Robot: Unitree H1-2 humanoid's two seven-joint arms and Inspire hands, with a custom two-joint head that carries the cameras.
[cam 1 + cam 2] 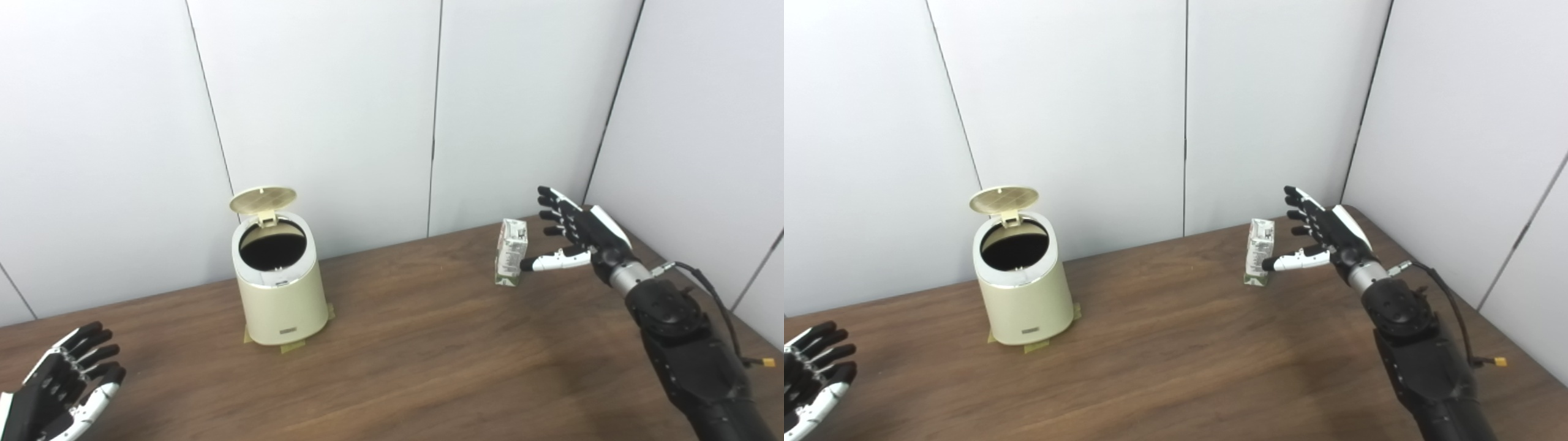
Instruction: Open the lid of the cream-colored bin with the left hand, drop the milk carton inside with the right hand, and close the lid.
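You had the right hand (572, 236) spread and empty just beside the milk carton (511, 252), its thumb reaching toward the carton's near face without yet holding it. The carton stood upright toward the far right of the desk (429, 343), well apart from the cream-colored bin (280, 288), whose lid (263, 199) was already tipped up behind a dark mouth. The step in hand looked to be the grasp: you would have done well to bring the fingers around the far side before closing, squeezing mid-height so the tall, narrow box did not topple. Your left hand (64, 386) waited at the lower left, fingers apart, holding nothing. The desk was dark wood grain, the bin sat on taped corners, and plain white panels walled the room.
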